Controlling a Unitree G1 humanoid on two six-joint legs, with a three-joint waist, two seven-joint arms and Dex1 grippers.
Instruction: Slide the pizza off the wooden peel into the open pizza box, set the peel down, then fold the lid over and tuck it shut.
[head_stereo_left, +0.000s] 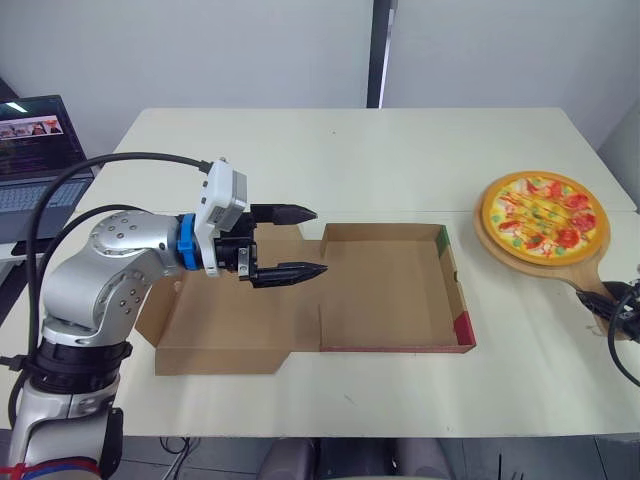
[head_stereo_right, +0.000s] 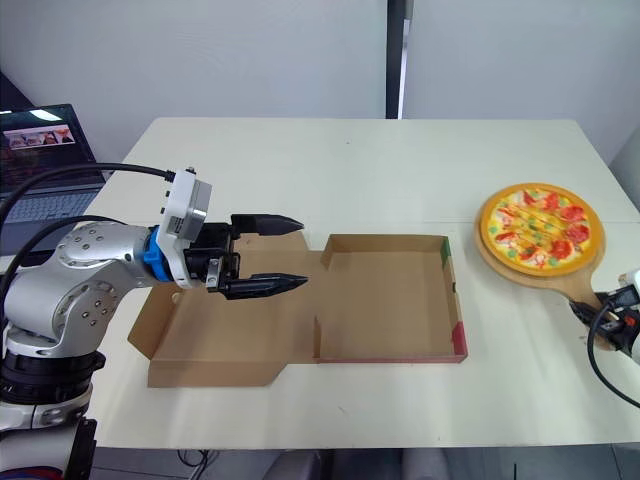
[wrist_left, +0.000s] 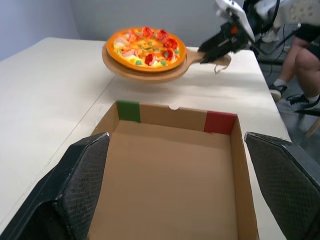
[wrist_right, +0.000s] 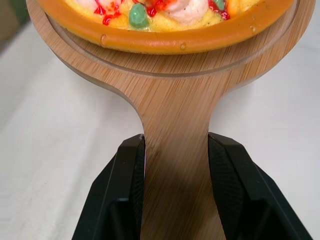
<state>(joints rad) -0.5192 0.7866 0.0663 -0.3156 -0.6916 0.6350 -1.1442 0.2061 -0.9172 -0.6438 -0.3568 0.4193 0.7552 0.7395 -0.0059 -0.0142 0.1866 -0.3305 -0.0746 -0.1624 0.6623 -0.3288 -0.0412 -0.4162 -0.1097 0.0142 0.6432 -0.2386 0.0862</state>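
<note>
The right hand (wrist_right: 176, 145) is gripping the peel (wrist_right: 175, 100) at frame right; the box (head_stereo_left: 390, 295) is lying leftward, left hand (head_stereo_left: 308, 242) hovering open.

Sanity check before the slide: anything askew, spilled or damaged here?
Nothing stands out. The pizza sits whole and centred on the wooden peel, right hand closed squarely on its handle. The pizza box lies open and empty, lid flat, left hand open above it.

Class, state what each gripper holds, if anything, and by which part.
The right gripper grips the round wooden peel by its handle, jaws on either side. The left gripper, jaws open, holds nothing.
</note>
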